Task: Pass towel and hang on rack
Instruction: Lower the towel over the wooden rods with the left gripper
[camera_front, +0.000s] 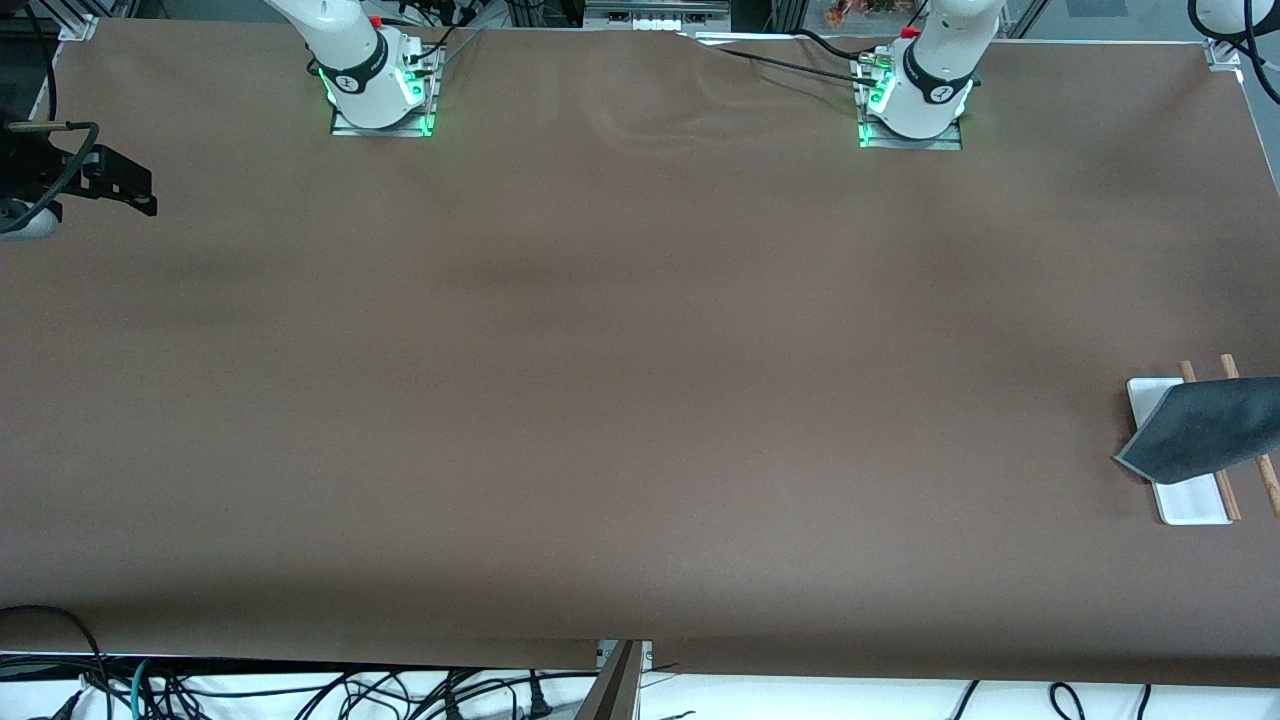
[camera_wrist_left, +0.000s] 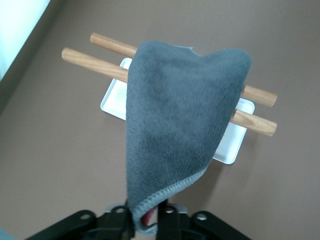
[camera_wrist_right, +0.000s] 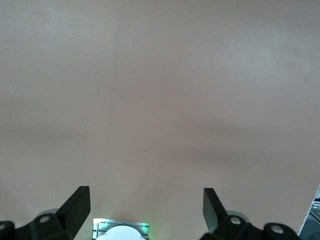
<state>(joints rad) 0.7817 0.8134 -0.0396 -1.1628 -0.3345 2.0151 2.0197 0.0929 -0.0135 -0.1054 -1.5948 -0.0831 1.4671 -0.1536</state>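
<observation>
Draping the rack (camera_front: 1180, 505) at the left arm's end of the worktop (camera_front: 640, 400), the towel (camera_front: 1205, 430) runs past the front view's edge. Left wrist view: left gripper (camera_wrist_left: 146, 220) pinches its corner. Right wrist view: right gripper (camera_wrist_right: 145, 207) spread wide, waiting, over bare worktop.

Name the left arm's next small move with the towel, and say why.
Probably open the left gripper fully and back off. The towel already drapes over both rods of the rack, yet its stitched corner sits between the fingers. The right gripper waits open over bare table.
</observation>
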